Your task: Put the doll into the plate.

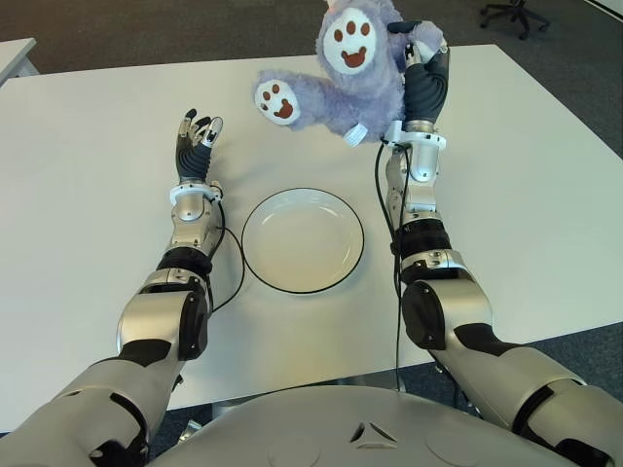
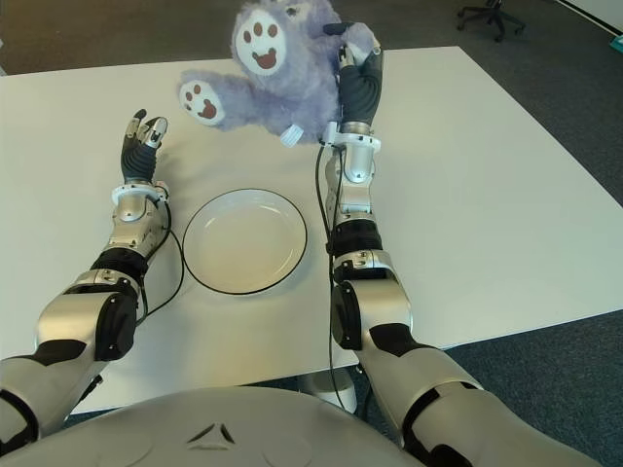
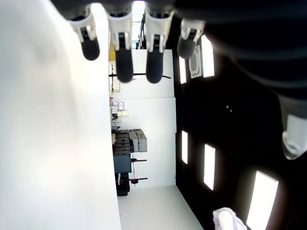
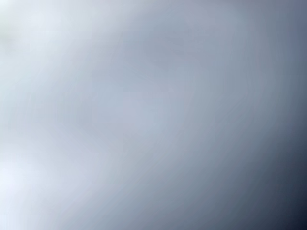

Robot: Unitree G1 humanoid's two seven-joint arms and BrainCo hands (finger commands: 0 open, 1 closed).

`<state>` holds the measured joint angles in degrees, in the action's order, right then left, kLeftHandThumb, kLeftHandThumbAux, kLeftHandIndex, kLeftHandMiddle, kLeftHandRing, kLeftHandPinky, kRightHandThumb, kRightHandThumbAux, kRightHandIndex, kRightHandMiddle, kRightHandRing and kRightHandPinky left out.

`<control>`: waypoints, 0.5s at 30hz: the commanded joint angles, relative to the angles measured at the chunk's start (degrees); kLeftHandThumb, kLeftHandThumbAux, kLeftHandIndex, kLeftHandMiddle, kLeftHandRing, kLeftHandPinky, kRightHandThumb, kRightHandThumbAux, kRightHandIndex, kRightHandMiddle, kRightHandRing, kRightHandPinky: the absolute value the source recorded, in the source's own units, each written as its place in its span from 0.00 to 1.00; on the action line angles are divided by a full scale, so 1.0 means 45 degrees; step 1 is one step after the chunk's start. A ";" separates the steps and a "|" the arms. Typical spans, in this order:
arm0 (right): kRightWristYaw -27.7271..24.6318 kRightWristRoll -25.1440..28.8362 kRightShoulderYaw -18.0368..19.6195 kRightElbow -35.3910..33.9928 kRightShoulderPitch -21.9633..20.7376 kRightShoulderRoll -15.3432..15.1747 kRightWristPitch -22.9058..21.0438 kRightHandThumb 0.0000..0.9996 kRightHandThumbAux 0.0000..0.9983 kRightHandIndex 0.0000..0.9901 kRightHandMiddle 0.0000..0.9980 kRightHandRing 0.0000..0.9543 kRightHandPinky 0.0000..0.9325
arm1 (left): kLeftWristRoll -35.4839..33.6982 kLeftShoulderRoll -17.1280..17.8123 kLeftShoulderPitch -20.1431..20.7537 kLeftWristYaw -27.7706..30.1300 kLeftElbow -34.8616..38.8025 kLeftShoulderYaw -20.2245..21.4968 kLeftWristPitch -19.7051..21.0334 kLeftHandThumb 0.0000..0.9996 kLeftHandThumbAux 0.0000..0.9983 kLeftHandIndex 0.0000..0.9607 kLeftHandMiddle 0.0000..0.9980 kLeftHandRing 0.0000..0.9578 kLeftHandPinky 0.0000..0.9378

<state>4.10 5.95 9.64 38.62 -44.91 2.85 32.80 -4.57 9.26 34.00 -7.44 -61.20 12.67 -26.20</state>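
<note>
In the left eye view we see one soft purple plush doll with white paw pads (image 1: 341,73) held up by our right hand (image 1: 424,73), whose dark fingers are wrapped into the fur at the doll's side. The doll appears raised off the white table (image 1: 88,195), beyond and slightly to the right of the round white plate with a thin dark rim (image 1: 303,240). The plate holds nothing. Our left hand (image 1: 196,136) shows to the left of the plate, fingers loosely spread and holding nothing.

The right eye view gives the same layout: one doll, one plate, two hands, and one office chair on the dark floor past the table's far edge.

In the left wrist view we see four dark fingertips (image 3: 124,62) extended side by side with nothing between them, the pale table surface running alongside.

The right wrist view is filled with a soft grey-lilac blur; we judge this to be the doll's fur pressed close to the camera, which fits a closed grasp.

We judge the step in hand to be the carry: the doll is grasped and raised but not yet over the plate. The next move calls for drawing the right arm back towards us and slightly left until the doll hangs above the plate's centre, then lowering and releasing.
</note>
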 commanded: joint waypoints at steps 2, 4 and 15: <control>-0.0082 0.0021 -0.0155 -0.0575 0.0356 0.0119 -0.0005 1.00 0.66 0.43 0.42 0.53 0.61 | -0.0096 -0.0496 -0.1224 0.0057 -0.1114 0.0075 0.0866 0.00 0.45 0.09 0.19 0.18 0.11; -0.0191 0.0084 -0.0198 -0.0754 0.0480 0.0128 0.0010 1.00 0.66 0.43 0.42 0.53 0.61 | -0.0133 -0.0497 -0.1199 0.0099 -0.1128 0.0105 0.0862 0.00 0.45 0.09 0.19 0.18 0.12; 0.0103 -0.0572 -0.0526 -0.1537 0.1165 0.0209 0.0254 1.00 0.67 0.40 0.41 0.52 0.60 | -0.0098 -0.0440 -0.1118 0.0081 -0.1234 0.0044 0.0823 0.00 0.45 0.07 0.18 0.18 0.14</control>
<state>3.51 4.46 7.78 32.80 -40.70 3.25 33.15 -5.04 9.26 34.46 -7.42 -61.90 12.84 -26.20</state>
